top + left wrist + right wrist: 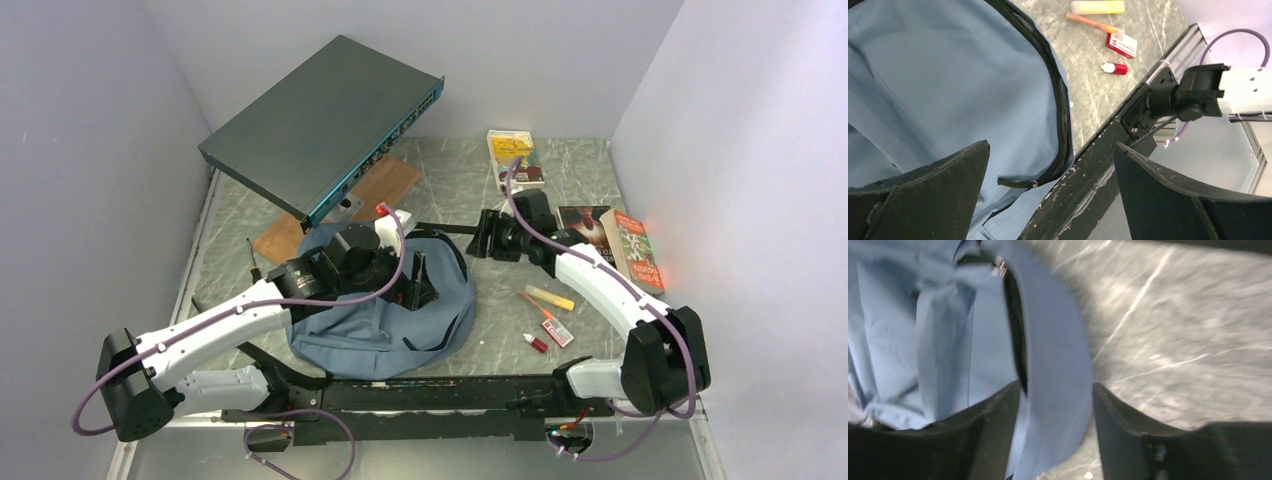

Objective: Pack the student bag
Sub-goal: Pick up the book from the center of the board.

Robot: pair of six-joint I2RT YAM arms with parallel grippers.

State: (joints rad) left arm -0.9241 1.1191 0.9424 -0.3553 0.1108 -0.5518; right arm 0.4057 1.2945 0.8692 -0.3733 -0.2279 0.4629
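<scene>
Released left tool (pixel 1050 147) hangs over the student bag (pixel 400 335). Right tool (pixel 1056 386), at two o'clock, straddles the rim (pixel 1058 340), grip unclear; pinch deep.

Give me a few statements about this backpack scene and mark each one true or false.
The left pincer is open over the student bag. True.
A fold of the bag's edge sits between the fingers of the right pincer. True.
The yellow tube is inside the bag. False: it lies on the table, right of the bag.
The dark metal box lies flat on the table. False: it is tilted, with one side raised.
</scene>
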